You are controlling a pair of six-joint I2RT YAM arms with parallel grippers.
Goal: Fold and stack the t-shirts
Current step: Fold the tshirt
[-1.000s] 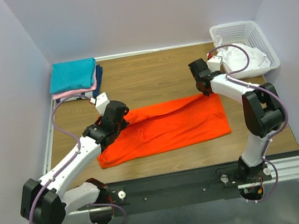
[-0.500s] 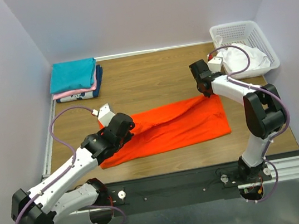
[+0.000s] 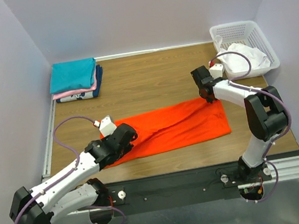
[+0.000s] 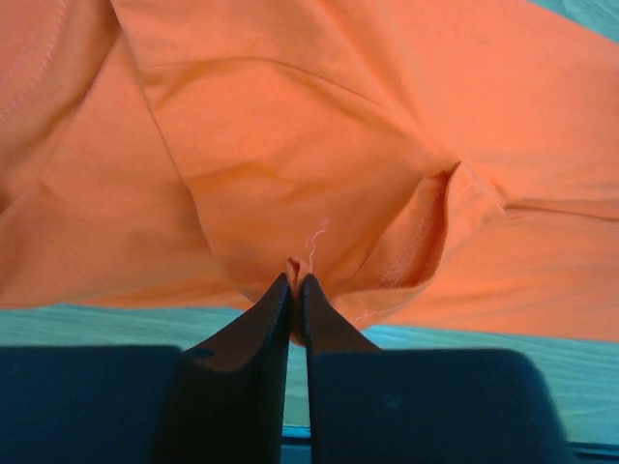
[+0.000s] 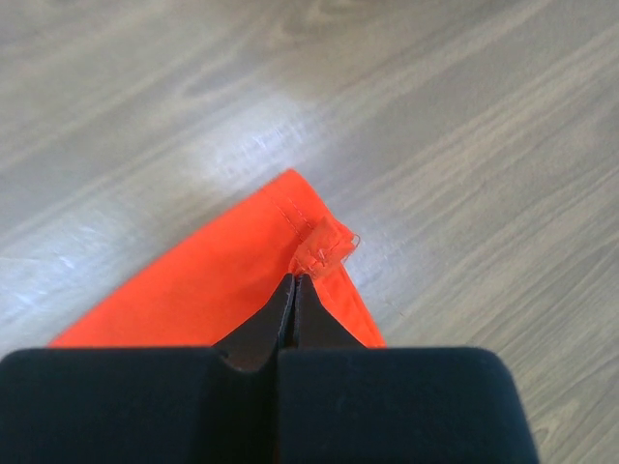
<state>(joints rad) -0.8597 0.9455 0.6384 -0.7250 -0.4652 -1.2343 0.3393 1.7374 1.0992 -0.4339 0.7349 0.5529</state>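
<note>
A bright orange-red t-shirt (image 3: pixel 180 127) lies across the middle of the wooden table, part folded. My left gripper (image 3: pixel 129 136) is shut on its left end; in the left wrist view the jaws (image 4: pixel 295 282) pinch a fold of the orange cloth (image 4: pixel 319 145). My right gripper (image 3: pixel 210 98) is shut on the shirt's far right corner; in the right wrist view its tips (image 5: pixel 295 280) pinch the hemmed corner (image 5: pixel 324 246). A stack of folded shirts (image 3: pixel 75 80), teal on top, then pink, with navy and white showing at the edges, sits at the far left.
A white lattice basket (image 3: pixel 242 33) at the far right holds white cloth (image 3: pixel 243 57). A metal rail (image 3: pixel 204 180) runs along the near edge. Walls close in the table on left, back and right.
My left gripper has pulled the shirt's left end toward the near edge, folding the cloth over. My right gripper has shifted slightly nearer, still holding the corner.
</note>
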